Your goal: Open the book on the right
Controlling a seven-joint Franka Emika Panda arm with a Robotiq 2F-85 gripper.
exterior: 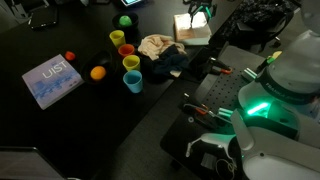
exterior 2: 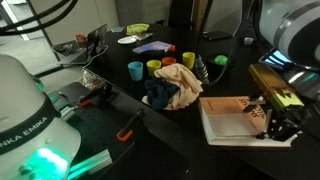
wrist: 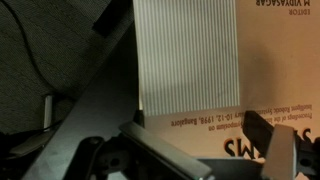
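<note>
The gripper stood at the edge of the book, fingers spread wide, clasping nothing; the cover could slip off and fall shut.

Big white letters on the blue book read "UIST" in an exterior view. The robot's white base shows "NKA EMIKA" (the start of the name is cut off at the picture's edge). On the book, in the wrist view, the cream cover carries upside-down print: "EDITOR" and "M VIDYASAGAR". The smaller lines lower down are partly readable, with "1998, Bangalore" among them.
</note>
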